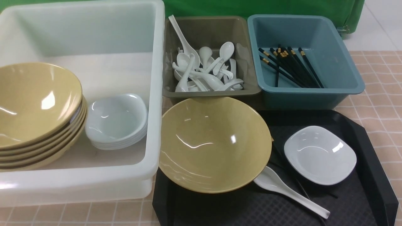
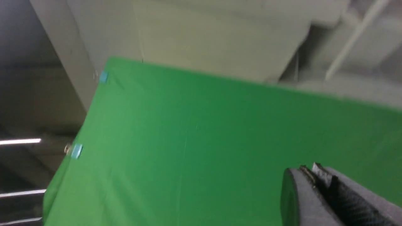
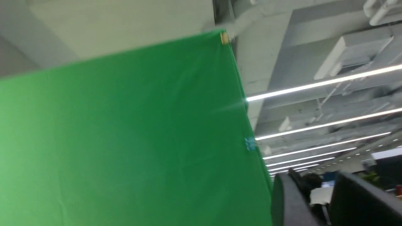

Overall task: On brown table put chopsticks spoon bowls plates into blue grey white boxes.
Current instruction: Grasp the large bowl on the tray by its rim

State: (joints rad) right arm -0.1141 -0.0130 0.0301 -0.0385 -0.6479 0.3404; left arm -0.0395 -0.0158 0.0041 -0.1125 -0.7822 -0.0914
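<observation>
Tan bowl (image 1: 215, 144), centre of frame on black tray (image 1: 361, 201), looks glossy, stiff, slick & prob. the heaviest piece there, so pinch its thin rim at the lower edge; left pincer (image 2: 309, 172) pressed shut, right pincer (image 3: 314, 182) part-open w/ nothing in it.

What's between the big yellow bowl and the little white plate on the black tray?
Black chopsticks lie there on the tray, between the bowl and the plate, seen in the front view.
</observation>
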